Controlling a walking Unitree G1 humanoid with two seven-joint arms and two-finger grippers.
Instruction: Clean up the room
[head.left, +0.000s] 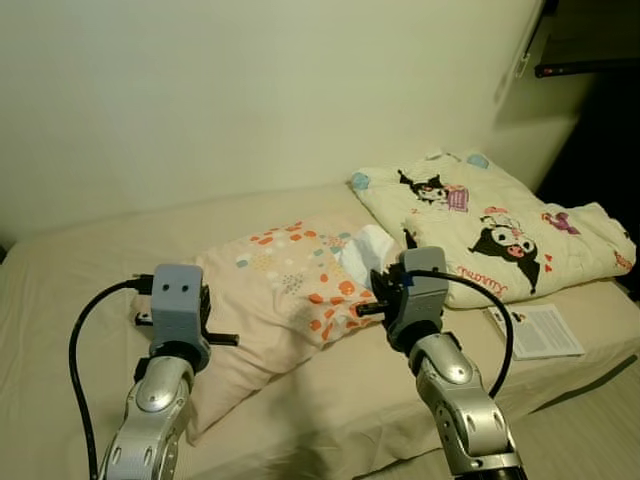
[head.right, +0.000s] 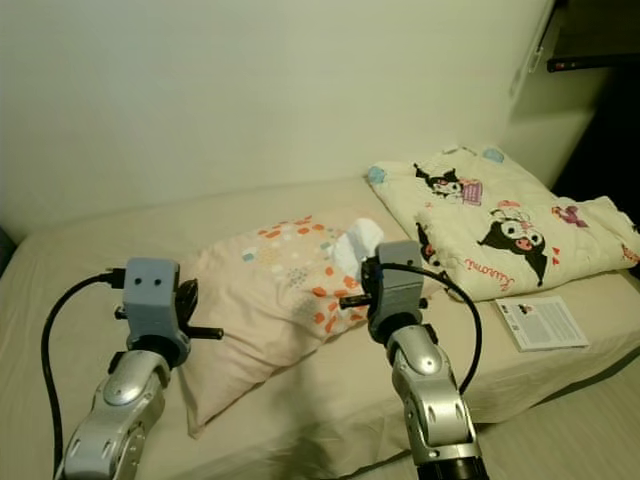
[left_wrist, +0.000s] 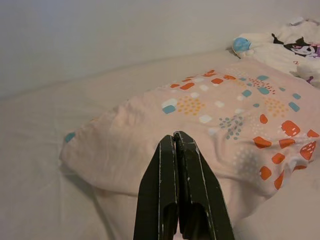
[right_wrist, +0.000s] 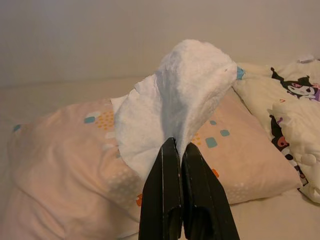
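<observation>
A peach pillow (head.left: 285, 285) with orange and teal spots lies across the middle of the bed (head.left: 70, 290). A white fluffy cloth (right_wrist: 175, 95) sticks up at the pillow's right end. My right gripper (right_wrist: 176, 143) is shut on the lower edge of that cloth and holds it raised. My left gripper (left_wrist: 174, 137) is shut, with its tips just over the pillow's near left side; I see nothing between its fingers. From the head cameras both wrists' grey housings hide the fingers.
A cream quilt (head.left: 500, 225) printed with cartoon characters lies crumpled at the bed's right end. A white booklet (head.left: 538, 331) rests near the bed's front right edge. A pale wall runs behind the bed; a dark shelf (head.left: 590, 66) hangs at the upper right.
</observation>
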